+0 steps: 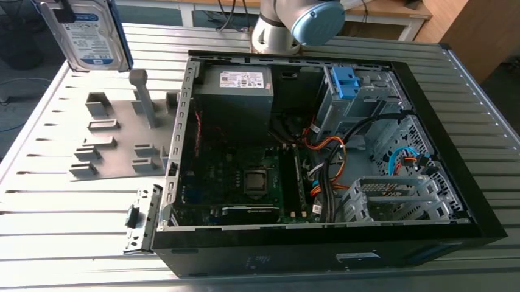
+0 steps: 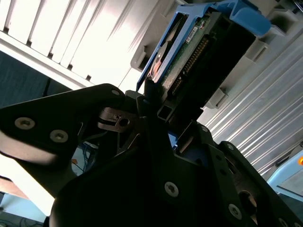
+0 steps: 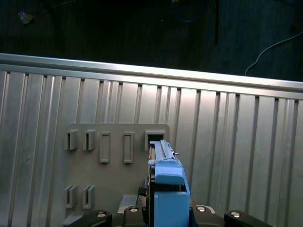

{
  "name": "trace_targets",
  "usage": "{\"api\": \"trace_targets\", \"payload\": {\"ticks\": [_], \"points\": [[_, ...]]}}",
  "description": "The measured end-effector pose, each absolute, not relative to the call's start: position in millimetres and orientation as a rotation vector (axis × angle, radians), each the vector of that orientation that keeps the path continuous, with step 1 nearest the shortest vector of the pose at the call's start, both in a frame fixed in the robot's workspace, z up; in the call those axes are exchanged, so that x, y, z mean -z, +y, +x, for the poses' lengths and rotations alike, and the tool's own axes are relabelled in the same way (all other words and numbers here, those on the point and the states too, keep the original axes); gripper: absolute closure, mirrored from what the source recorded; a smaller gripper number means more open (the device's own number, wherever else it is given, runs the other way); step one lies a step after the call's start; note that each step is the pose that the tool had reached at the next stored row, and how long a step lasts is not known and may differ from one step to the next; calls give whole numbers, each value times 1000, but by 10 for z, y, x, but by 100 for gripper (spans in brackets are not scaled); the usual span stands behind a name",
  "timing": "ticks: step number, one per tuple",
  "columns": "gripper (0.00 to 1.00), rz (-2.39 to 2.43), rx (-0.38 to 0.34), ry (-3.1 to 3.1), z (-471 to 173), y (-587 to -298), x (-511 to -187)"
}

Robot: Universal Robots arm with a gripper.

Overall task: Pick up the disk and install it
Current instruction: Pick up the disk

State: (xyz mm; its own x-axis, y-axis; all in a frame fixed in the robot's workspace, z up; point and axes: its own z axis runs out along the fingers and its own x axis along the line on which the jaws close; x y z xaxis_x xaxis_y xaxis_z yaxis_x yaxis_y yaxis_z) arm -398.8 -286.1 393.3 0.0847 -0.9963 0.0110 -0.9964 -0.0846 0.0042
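Note:
The disk [image 1: 87, 33], silver-grey with a blue-and-white label and a blue bracket, hangs in the air at the exterior view's upper left, above the grey holder plate [image 1: 114, 146]. In the second wrist view my gripper [image 2: 158, 113] is shut on one end of the disk [image 2: 199, 52], whose circuit board and connector side shows. The first wrist view looks down along the disk's [image 3: 166, 184] blue-framed edge from the gripper [image 3: 165, 215] to the holder plate [image 3: 113, 161] below it.
An open black computer case [image 1: 479, 201] lies on the slatted metal table [image 1: 73, 201] at the exterior view's right. Inside it are a silver drive cage with a blue latch [image 1: 345, 82], a grey power supply [image 1: 235, 91], cables and a motherboard. The arm's base [image 1: 281, 30] stands behind the case.

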Motion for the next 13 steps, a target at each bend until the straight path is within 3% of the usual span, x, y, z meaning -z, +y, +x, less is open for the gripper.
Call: {"api": "trace_targets", "payload": {"ticks": [13], "points": [[63, 2306, -8, -2119, -3988, -2861, -3980]]}}
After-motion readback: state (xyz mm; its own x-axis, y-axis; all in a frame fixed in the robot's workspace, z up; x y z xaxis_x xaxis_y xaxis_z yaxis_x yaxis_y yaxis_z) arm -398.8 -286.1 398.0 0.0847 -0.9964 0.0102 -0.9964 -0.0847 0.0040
